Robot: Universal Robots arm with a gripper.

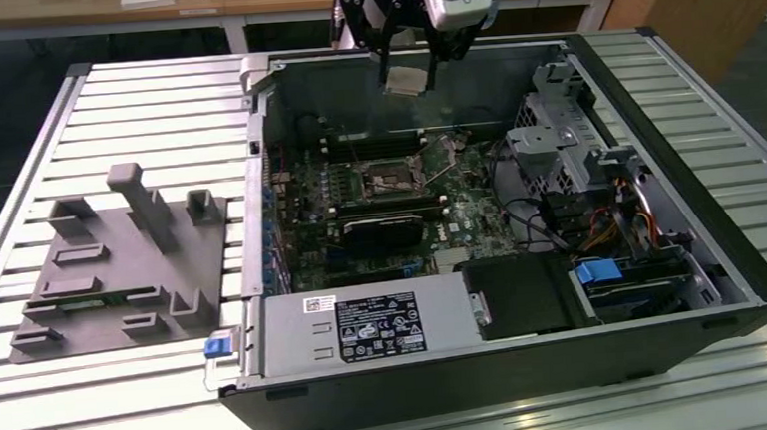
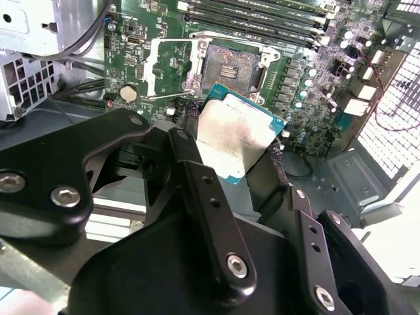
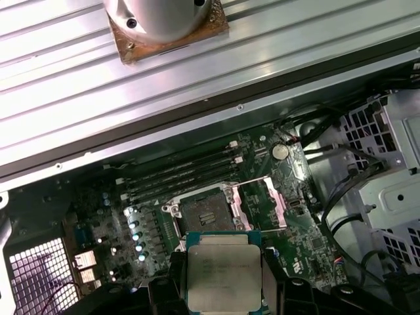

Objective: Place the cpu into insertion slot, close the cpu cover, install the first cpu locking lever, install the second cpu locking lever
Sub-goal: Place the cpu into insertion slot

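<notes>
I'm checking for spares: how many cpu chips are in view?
1: the cpu, held by the gripper over the open case; the insertion slot is empty. Others could be hidden.

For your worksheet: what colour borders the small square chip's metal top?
Teal-green rim on the silvery-grey square cpu; second wrist view.

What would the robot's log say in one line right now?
gripper: shut on chip | chip: held above motherboard, not in socket | socket: empty | cover: open
</notes>
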